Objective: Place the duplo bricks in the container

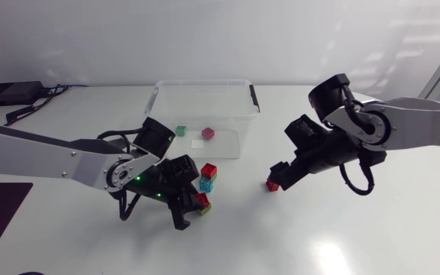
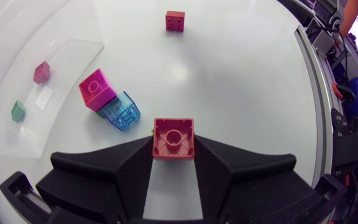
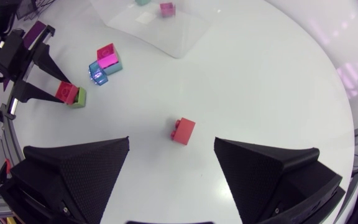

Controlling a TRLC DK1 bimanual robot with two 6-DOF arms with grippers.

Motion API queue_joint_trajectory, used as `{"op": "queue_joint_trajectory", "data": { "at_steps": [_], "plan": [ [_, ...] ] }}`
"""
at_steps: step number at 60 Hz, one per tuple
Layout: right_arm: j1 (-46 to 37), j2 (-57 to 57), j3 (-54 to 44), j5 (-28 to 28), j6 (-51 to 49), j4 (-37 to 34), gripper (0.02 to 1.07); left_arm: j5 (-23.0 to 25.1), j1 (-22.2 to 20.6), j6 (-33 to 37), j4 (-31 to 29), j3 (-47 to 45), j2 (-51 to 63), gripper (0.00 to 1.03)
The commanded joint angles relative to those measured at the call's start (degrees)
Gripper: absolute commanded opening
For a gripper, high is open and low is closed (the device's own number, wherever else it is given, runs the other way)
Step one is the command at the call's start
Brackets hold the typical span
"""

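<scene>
White table (image 1: pixel 296 237). Left gripper (image 2: pixel 173 155) clamps a red brick (image 2: pixel 173 138); right gripper (image 3: pixel 171 142) spread above a second red brick (image 3: pixel 183 130). Right wrist view shows a green brick (image 3: pixel 79 98) beside the clamped one, nearly hidden in the left wrist view.

On my feed, white table (image 1: pixel 250 229), small black box (image 1: pixel 10 93) at its far left corner, black cables (image 1: pixel 29 109) just beside it

container (image 1: pixel 203 82) open above | brick cluster (image 1: pixel 208 174) stands before its front wall
</scene>
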Motion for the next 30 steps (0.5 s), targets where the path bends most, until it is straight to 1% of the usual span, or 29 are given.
{"op": "queue_joint_trajectory", "data": {
  "at_steps": [1,11,15,24,30],
  "plan": [
    [-0.41,3.25,-0.68,-0.39,2.08,0.18,1.01,0.52,0.20,0.34,-1.97,0.50,-5.39,0.20],
    [-0.41,9.58,0.99,-0.30,3.57,0.70,1.00,1.75,1.25,-1.07,-6.45,2.26,-13.65,0.20],
    [-0.41,12.04,1.95,-0.13,4.19,1.50,1.00,1.75,2.13,-1.68,-6.71,2.79,-16.02,0.20],
    [-0.41,17.23,4.24,1.37,4.71,3.60,0.91,1.83,5.91,-2.65,-6.71,5.69,-18.49,0.20],
    [-0.50,19.42,5.56,2.51,4.80,4.48,0.85,1.83,8.46,-3.88,-5.04,7.36,-18.40,0.20]
  ]
}}
